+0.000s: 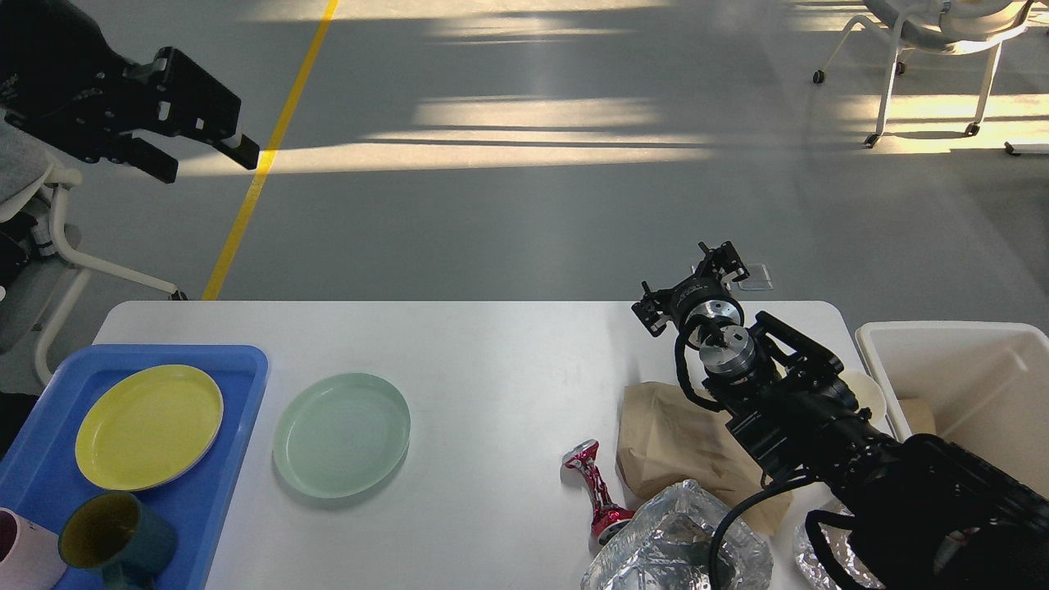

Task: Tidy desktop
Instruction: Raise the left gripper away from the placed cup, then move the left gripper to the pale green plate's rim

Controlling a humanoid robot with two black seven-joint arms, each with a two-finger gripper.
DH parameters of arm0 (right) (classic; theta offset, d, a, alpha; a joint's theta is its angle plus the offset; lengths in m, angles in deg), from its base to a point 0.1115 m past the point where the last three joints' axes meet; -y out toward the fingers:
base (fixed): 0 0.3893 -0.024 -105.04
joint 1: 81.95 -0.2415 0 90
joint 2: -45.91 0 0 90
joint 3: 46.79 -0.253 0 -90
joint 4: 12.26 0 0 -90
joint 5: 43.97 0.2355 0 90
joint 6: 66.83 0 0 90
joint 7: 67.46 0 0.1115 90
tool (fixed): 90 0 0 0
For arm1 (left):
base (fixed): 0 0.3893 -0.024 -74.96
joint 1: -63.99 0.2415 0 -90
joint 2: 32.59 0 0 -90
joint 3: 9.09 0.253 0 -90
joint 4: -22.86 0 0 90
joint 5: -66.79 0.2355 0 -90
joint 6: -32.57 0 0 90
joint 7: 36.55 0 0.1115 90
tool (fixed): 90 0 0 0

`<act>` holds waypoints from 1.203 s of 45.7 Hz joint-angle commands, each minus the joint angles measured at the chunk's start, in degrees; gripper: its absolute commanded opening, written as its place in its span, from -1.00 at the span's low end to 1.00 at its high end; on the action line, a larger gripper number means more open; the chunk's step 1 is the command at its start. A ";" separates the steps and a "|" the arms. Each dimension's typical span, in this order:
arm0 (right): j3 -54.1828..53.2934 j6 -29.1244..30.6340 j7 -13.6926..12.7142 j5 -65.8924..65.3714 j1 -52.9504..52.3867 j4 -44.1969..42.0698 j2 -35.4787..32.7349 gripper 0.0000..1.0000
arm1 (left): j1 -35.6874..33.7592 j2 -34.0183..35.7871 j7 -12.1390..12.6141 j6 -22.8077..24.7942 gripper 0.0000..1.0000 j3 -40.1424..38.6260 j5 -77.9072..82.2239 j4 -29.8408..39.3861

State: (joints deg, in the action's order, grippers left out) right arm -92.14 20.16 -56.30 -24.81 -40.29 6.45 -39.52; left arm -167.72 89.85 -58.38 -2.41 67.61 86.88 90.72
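The white desktop (492, 344) spans the lower half of the head view. A pale green plate (342, 433) lies on it left of centre. A crushed red can (596, 492), a brown paper bag (672, 447) and crumpled foil (672, 545) lie at the right front. My left gripper (206, 162) hangs open and empty high at the upper left, far above the tray. My right gripper (688, 288) hovers over the desktop's far right part, behind the paper bag, its fingers apart with nothing between them.
A blue tray (238, 369) at the left holds a yellow plate (149, 426), a teal mug (115, 541) and a pink-white cup (20, 557). A white bin (967, 344) stands at the right. A white bowl (870, 395) is partly hidden by my right arm. Chairs stand at far left and far right.
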 commanded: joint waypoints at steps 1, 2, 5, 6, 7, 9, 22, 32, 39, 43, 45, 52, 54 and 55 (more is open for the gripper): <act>0.00 0.02 0.00 0.00 0.00 0.01 0.00 1.00 | -4.09 -3.51 -0.05 -0.02 0.72 -0.50 -2.24 0.00; 0.00 0.02 0.00 0.00 0.00 0.01 0.00 1.00 | -4.62 -4.04 -0.05 -0.02 0.72 -0.50 -2.59 0.00; 0.00 -0.06 0.00 0.00 0.00 0.01 0.00 1.00 | -5.06 -5.53 -0.05 -0.02 0.72 -0.59 -3.56 0.00; 0.00 0.02 0.00 0.00 0.00 0.01 0.00 1.00 | -4.89 -6.06 -0.05 -0.02 0.72 -0.59 -3.74 0.00; 0.00 0.02 0.00 0.00 0.00 0.01 0.00 1.00 | -4.71 -6.59 -0.05 -0.02 0.72 -0.50 -3.74 0.00; 0.00 0.02 0.00 0.00 0.00 0.01 0.00 1.00 | -4.10 -7.29 0.04 -0.02 0.72 -0.50 -3.83 0.00; 0.00 0.02 0.00 0.00 0.00 0.01 0.00 1.00 | 12.15 -8.97 0.39 -0.02 0.69 0.29 -3.83 2.45; 0.00 0.02 0.00 0.00 0.00 0.01 0.00 1.00 | 25.95 -9.49 0.74 -15.01 0.69 2.75 -3.83 3.86; 0.00 0.02 0.00 0.00 0.00 -0.07 0.00 1.00 | 33.51 -9.23 0.83 -20.73 0.67 2.93 -3.83 4.83; 0.00 0.02 0.00 0.00 0.00 0.01 0.00 1.00 | 37.55 -8.88 1.01 -24.77 0.66 3.28 -3.83 5.27; 0.00 -0.07 0.00 0.00 0.00 0.01 0.00 1.00 | 39.57 -8.88 1.01 -27.32 0.65 3.80 -3.74 5.36; 0.00 0.02 0.00 0.00 0.00 0.01 0.00 1.00 | 46.17 -8.44 1.01 -38.04 0.64 3.89 -3.83 5.62; 0.00 -0.06 0.00 0.00 0.00 0.01 0.00 1.00 | 48.01 -8.35 1.01 -41.20 0.64 3.63 -3.83 5.53; 0.00 0.02 0.00 0.00 0.00 0.01 0.00 1.00 | 48.89 -8.35 1.01 -42.61 0.64 3.54 -3.83 5.62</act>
State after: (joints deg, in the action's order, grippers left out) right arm -92.15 20.16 -56.30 -24.81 -40.29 6.47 -39.52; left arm -123.47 81.23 -57.38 -37.39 71.47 83.09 96.29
